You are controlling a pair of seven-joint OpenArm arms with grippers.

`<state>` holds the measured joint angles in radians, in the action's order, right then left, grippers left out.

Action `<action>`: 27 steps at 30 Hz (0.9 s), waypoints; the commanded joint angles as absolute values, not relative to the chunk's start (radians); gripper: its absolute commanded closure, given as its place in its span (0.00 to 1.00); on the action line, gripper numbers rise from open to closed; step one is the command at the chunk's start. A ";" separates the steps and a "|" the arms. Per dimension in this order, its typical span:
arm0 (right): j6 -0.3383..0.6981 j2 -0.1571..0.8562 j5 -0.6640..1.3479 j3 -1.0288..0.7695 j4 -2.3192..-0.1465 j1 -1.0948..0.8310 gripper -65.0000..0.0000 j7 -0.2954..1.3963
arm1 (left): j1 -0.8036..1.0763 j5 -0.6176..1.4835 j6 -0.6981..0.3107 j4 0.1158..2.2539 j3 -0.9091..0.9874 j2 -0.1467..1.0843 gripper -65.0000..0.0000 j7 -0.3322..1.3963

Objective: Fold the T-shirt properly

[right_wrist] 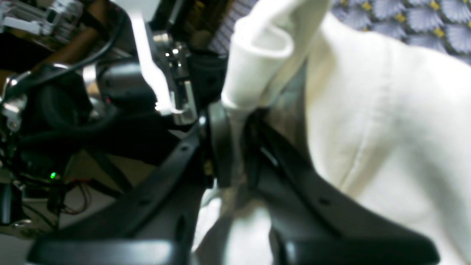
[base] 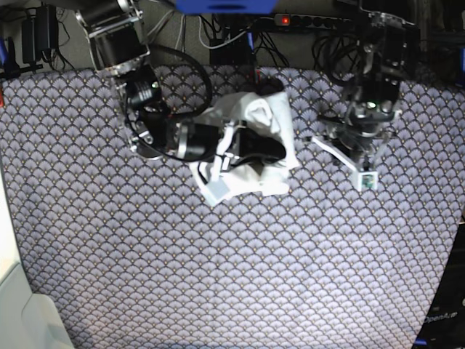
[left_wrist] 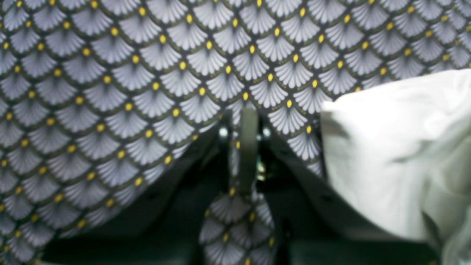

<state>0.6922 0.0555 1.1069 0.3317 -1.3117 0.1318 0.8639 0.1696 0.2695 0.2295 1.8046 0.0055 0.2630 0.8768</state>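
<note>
The base view is showing the whole layout: the T-shirt (base: 251,149) is lying bunched in a crumpled heap on the purple scallop-patterned tablecloth (base: 218,276) covering the table, toward its far side. This view is showing both arms at once. The right arm (base: 156,116) is reaching in nearly level from the shirt's left, with its forearm lying over the heap and cloth draped around it. The left arm (base: 370,80) is standing well apart to the shirt's right, bent downward toward the tablecloth.

The right wrist view is giving what the base view is hiding: the right tool (right_wrist: 235,147) is clamping a fold of white fabric between its dark fingers (right_wrist: 220,143), with a rolled hem edge rising above the grip and the rest of the shirt spreading to the side.

The left wrist view is showing the left tool (left_wrist: 248,147) with its fingers together, gripping nothing, pointing at bare tablecloth. The shirt's white edge is lying just beside it, not touching the tips.
</note>
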 commanded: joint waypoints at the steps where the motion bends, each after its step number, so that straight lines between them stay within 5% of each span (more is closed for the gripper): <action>1: 0.698 0.050 1.144 0.343 -1.325 0.147 0.88 0.840 | 0.166 0.260 0.234 1.840 0.033 0.274 0.95 0.889; 7: 0.698 0.045 1.144 0.349 -1.251 0.147 0.63 0.825 | 0.225 0.260 0.232 1.910 0.093 0.278 0.95 0.926; 13: 0.698 0.050 1.145 0.349 -1.245 0.166 0.52 0.832 | 0.249 0.260 0.232 1.910 0.097 0.278 0.95 0.926; 27: 0.698 0.125 1.147 0.349 -1.538 0.148 0.52 0.834 | 0.325 0.260 0.232 1.951 0.148 0.295 0.95 0.931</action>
<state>0.6910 0.1226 1.1130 0.3557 -1.5196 0.1314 0.8600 0.3260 0.2722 0.2287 1.9320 0.1390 0.2825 0.9451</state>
